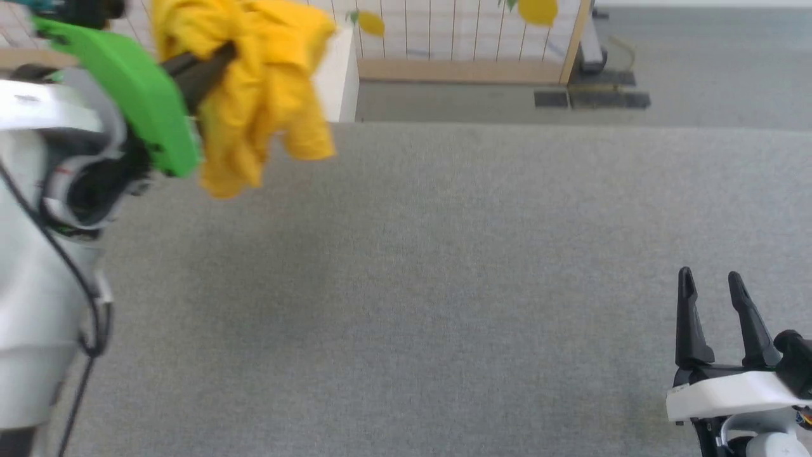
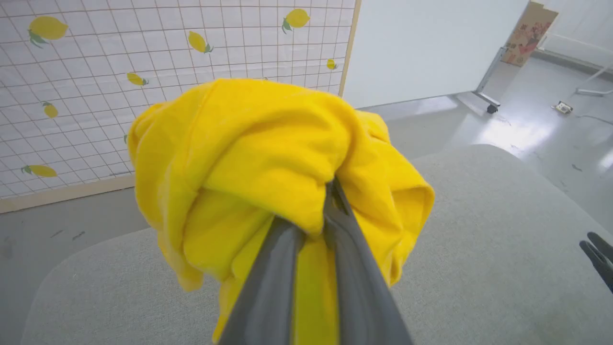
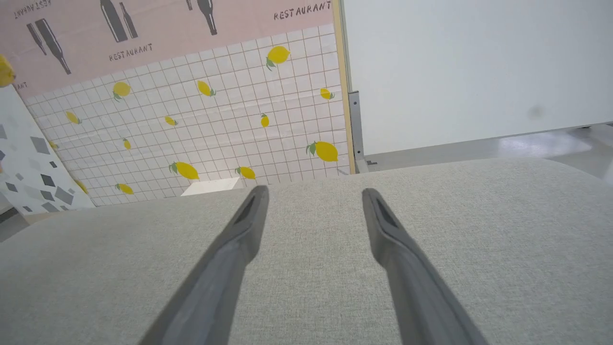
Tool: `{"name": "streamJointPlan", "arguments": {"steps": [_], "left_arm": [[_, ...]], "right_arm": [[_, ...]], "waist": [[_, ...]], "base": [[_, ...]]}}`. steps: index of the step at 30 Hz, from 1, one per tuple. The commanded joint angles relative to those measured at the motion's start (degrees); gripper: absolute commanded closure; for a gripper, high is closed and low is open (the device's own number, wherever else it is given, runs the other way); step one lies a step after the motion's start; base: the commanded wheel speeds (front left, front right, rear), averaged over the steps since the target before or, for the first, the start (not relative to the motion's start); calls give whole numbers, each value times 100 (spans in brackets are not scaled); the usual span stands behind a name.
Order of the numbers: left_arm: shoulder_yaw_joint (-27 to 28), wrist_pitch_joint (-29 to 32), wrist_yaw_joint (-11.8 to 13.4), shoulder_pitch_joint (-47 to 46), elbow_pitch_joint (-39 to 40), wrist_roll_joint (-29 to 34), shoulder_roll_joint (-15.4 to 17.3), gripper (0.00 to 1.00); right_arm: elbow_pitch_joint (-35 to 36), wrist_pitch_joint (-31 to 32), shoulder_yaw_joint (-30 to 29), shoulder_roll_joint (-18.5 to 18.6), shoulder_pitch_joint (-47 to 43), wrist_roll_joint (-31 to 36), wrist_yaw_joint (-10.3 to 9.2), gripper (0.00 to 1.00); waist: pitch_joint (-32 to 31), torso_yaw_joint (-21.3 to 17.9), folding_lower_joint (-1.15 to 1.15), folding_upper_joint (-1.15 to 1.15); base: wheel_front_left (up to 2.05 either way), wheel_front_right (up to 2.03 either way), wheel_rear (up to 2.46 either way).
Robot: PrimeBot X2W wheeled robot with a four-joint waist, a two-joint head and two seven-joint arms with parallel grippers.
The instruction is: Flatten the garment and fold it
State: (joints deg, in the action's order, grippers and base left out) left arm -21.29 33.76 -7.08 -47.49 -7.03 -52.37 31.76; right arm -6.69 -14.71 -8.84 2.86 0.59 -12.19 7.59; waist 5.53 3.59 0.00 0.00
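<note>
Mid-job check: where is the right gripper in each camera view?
Head view: right gripper at lower right, open over the table.
Left wrist view: it pokes in at the right edge.
Right wrist view: it rises from the bottom middle.
Shared landmark: lemon-print screen behind the table.

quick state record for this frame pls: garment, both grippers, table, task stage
garment: yellow, bunched up, hanging in the air at the far left, not flattened
left gripper: fingers shut on the garment, holding it up
right gripper: fingers open, holding nothing, over the table at near right
table: grey fabric-covered top
task stage: flattening and folding not yet done
</note>
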Motion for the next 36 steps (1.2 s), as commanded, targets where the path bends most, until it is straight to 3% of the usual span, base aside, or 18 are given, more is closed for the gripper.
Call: {"name": "streamJointPlan", "arguments": {"steps": [1,10,18,27,36], "left_arm": [[-81,-23,-40,-108,190,-46,-159,100],[-728,-72,-11,50,1057,57,-816,100],[-1404,-969,-13,663,1004,583,-1476,100],[-2073,-1934,256,1692,-918,1107,-2120,100],[-2280,-2012,362,1729,-2617,1171,-2452,100]], "right_arm": [[-31,-29,13,1,-90,-40,-10,0],[-42,-29,-23,1,-249,-62,-10,0],[26,-29,-105,1,-265,-52,-10,0],[52,-29,56,1,-116,-113,-10,0],[47,-29,83,1,-78,-110,-10,0]], "waist": [[-388,-79,0,0],[-611,-354,0,0],[-422,-552,0,0],[-145,-883,0,0],[-51,-1119,0,0]], "base": [[0,0,0],[0,0,0],[0,0,0],[0,0,0],[0,0,0]]}}
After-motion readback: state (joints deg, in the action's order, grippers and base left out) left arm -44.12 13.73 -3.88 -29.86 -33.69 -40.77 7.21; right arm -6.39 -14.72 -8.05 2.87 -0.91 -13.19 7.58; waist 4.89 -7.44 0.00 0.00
